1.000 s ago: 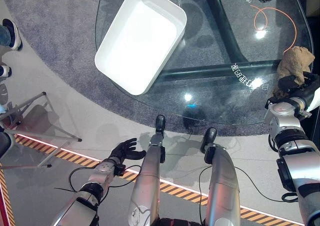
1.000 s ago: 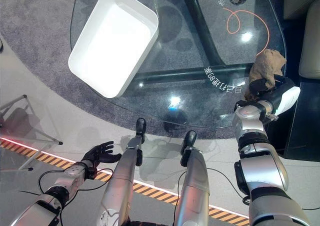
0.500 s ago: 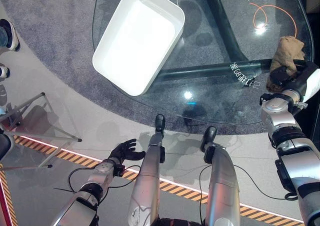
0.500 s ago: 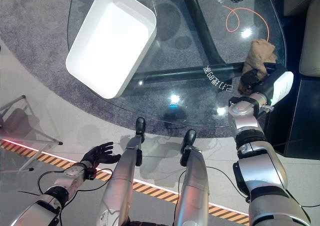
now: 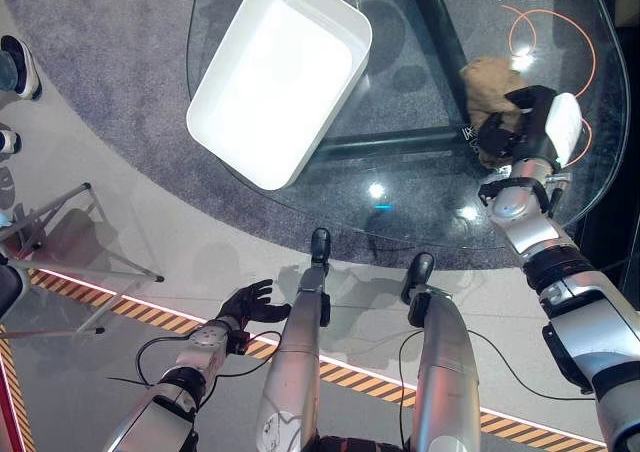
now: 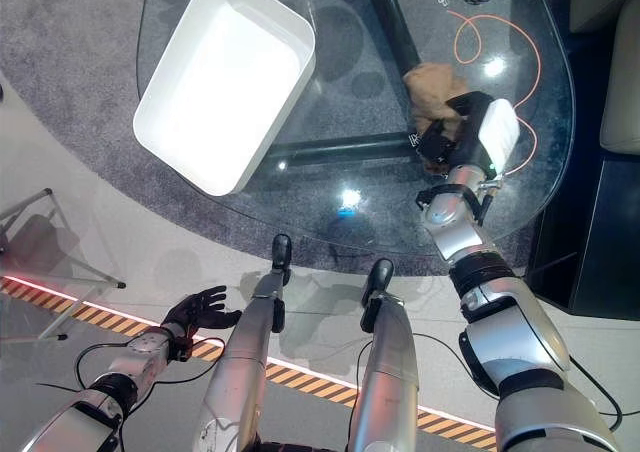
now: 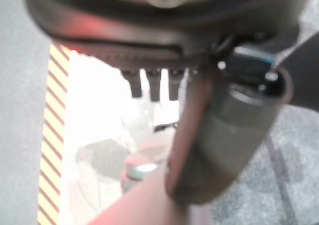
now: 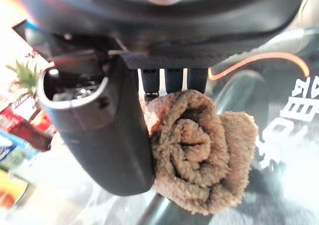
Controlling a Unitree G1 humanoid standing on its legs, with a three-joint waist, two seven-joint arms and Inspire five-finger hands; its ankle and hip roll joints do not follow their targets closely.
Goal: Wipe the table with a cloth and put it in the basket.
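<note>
The right arm reaches forward over the glass counter (image 5: 420,187), forearm angled inward, wrist bent. Its right hand (image 5: 515,122) has fingers (image 8: 167,80) and thumb curled round a brown cloth (image 8: 197,153), apparently bunched into a roll. The left arm hangs low at the robot's side, left hand (image 5: 250,300) relaxed, fingers loosely spread, holding nothing.

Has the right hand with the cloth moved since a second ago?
Yes. The right hand, shut on the cloth, has swept from the table's right edge inward, toward the basket.
</note>
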